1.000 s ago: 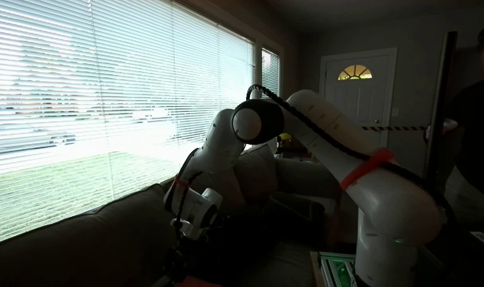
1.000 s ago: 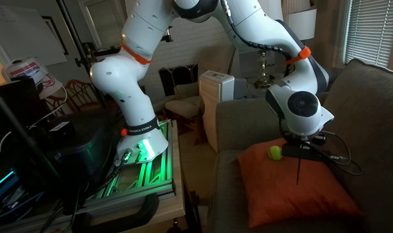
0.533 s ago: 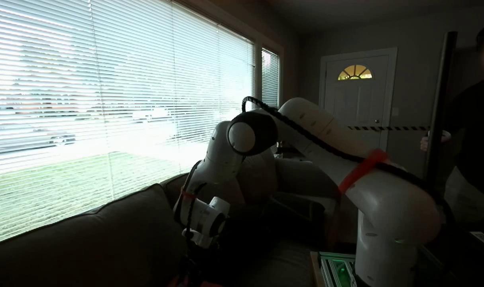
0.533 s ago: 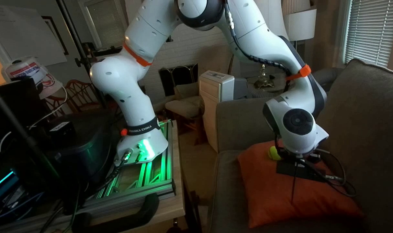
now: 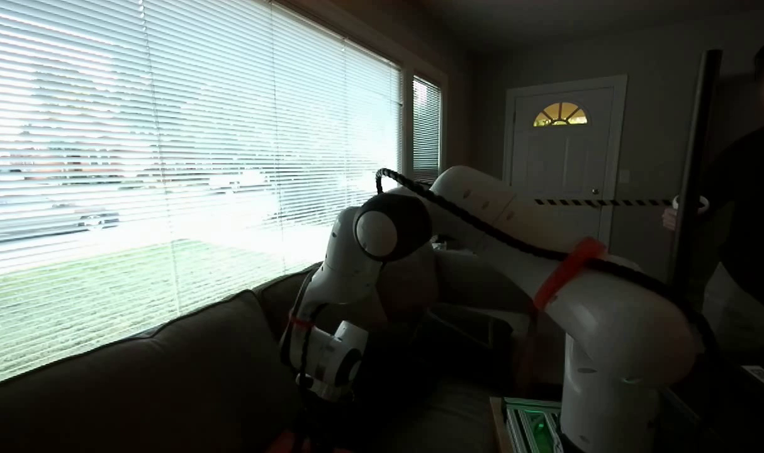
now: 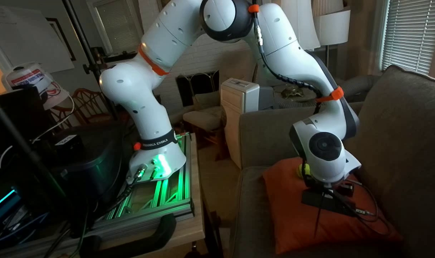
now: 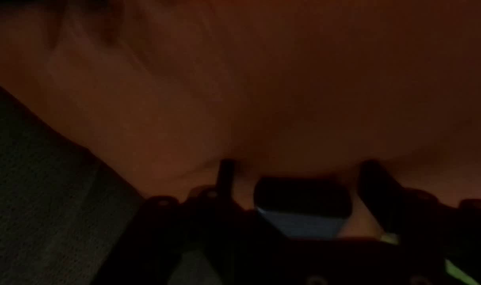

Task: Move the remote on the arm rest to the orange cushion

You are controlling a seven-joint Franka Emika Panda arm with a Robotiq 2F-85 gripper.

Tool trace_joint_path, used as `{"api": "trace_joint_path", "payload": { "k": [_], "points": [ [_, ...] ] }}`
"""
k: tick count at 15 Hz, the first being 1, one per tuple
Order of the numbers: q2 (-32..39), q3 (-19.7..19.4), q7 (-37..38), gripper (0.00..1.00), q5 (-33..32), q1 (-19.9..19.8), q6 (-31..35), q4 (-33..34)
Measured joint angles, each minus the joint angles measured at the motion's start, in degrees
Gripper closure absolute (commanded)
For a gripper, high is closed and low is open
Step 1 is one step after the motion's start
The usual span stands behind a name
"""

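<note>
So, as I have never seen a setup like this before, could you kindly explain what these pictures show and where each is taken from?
The machine is a white robot arm reaching over a sofa. Two pictures are taken from outside it, from different places; the third is taken from its wrist, looking past the gripper, which is the robot's hand.

On the sofa lies an orange cushion, with a yellow ball on it, partly hidden. A person shows at the edge of an exterior view.

In the dark wrist view the gripper stands open around a dark thing, probably the remote. Gaps show on both sides, so nothing seems to be held; the remote appears to be resting on the cushion.
</note>
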Motion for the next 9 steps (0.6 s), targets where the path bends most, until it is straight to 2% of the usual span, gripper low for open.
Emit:
{"api": "trace_joint_path", "payload": {
  "k": [3,6,9],
  "points": [
    [-0.14,-1.73,3.98,0.00,-1.77,1.21,2.32,0.02],
    [-1.84,-5.14,13.34,0.00,-10.09,3.83,3.46,-0.18],
    [-4.88,-13.79,25.50,0.00,-20.90,10.73,-1.19,-2.69]
  ]
}}
